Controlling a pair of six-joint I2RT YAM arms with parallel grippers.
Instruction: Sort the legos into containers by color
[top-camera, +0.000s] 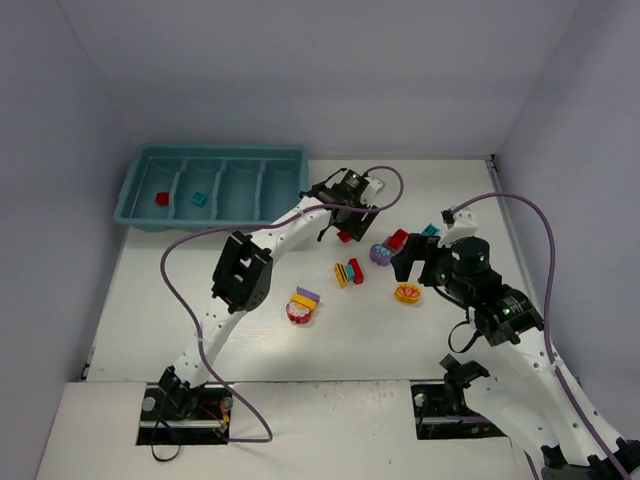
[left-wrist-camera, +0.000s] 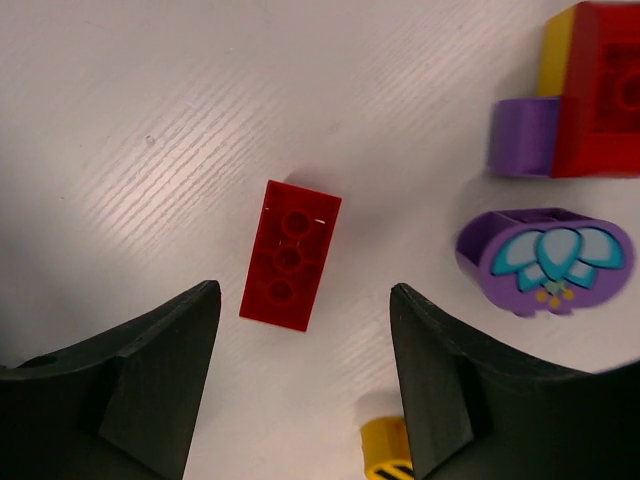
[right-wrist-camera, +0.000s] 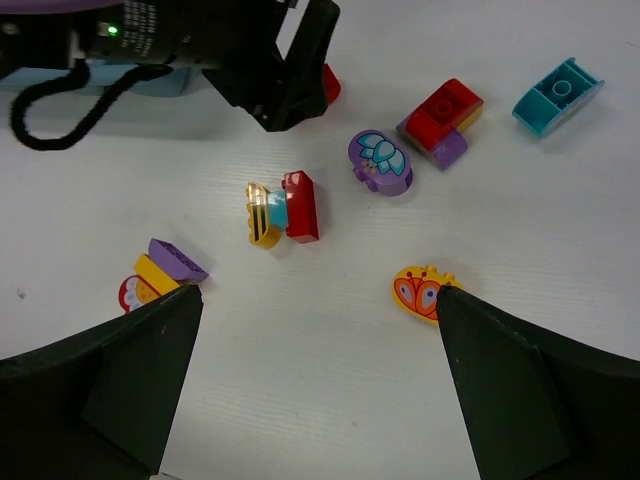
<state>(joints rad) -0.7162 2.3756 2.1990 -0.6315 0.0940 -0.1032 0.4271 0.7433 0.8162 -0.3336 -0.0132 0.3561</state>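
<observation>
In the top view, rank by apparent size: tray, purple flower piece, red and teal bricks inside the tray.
1. tray, by far largest.
2. purple flower piece.
3. red brick and teal brick: look alike, both farther from the camera, so unranked.

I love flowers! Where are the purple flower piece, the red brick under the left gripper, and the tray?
Purple flower piece (left-wrist-camera: 545, 260): left wrist view, on its printed petals.
Red brick (left-wrist-camera: 290, 256): left wrist view, on its middle stud.
Tray (top-camera: 220, 151): top external view, on its far rim.
</observation>
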